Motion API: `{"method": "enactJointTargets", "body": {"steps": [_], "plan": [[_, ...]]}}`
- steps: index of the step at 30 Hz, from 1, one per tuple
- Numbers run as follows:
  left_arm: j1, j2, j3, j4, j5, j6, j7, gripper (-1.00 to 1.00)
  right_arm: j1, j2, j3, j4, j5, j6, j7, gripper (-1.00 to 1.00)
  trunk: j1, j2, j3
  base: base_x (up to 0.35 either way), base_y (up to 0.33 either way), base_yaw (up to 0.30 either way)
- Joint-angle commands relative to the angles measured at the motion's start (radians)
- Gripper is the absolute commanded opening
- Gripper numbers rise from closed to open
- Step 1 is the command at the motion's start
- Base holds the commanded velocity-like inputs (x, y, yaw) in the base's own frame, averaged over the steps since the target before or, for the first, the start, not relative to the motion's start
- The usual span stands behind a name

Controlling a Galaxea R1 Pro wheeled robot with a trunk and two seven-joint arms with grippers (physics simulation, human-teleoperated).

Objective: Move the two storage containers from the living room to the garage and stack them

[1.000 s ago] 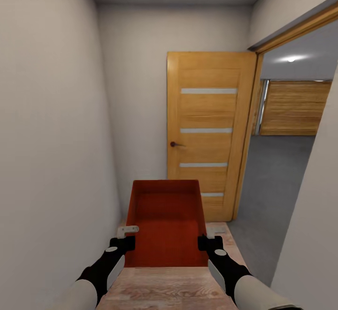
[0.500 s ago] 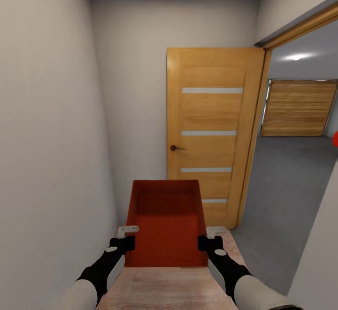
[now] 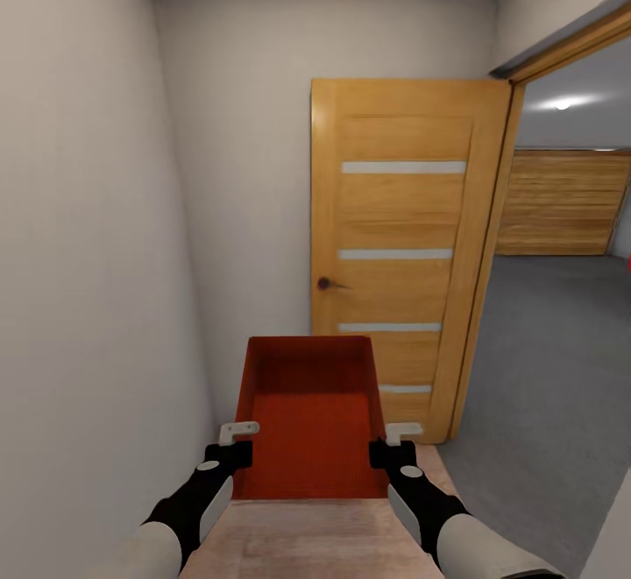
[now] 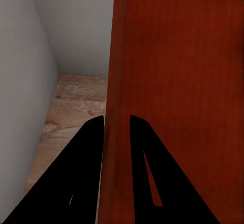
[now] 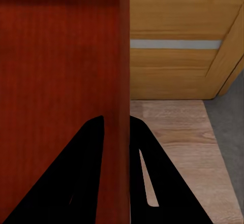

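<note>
Container (image 3: 307, 421) walls sit pinched in left claw (image 3: 235, 441) and right claw (image 3: 391, 442); door (image 3: 399, 246) just ahead risks snagging it.

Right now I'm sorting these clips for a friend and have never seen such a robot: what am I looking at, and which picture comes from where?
These are simulator renders of a wheeled robot with two arms. The large picture is from its head, looking down over both arms. The left gripper and the right gripper each clamp a long side wall of one orange-red storage container, carried in front of the robot above the light wood plank floor. The two smaller pictures come from cameras near each gripper: in both, two dark fingers straddle the bin's red wall. Ahead stands an open orange-wood door with narrow glass slits. To its right, an opening leads to a room with a grey concrete floor.
</note>
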Motion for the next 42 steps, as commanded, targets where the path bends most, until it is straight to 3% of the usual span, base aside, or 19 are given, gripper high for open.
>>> {"method": "enactJointTargets", "body": {"steps": [1,9,42], "plan": [[-0.001,0.001,0.005,-0.045,-0.011,0.001,0.021,-1.0,0.0,0.0,0.03,0.004,-0.013,0.0,0.002,-1.0,0.001,-0.001,0.0,0.322,0.0,-0.122],[-0.001,0.0,0.005,-0.049,-0.011,0.0,0.022,-1.0,-0.001,0.0,0.029,0.004,-0.013,0.0,0.001,-1.0,0.001,-0.001,0.0,0.162,0.0,-0.213],[-0.001,0.0,0.003,-0.054,-0.011,-0.009,0.022,-1.0,-0.001,0.001,0.03,0.004,-0.013,0.0,0.001,-1.0,0.001,-0.001,0.0,0.003,0.0,-0.242]]}}
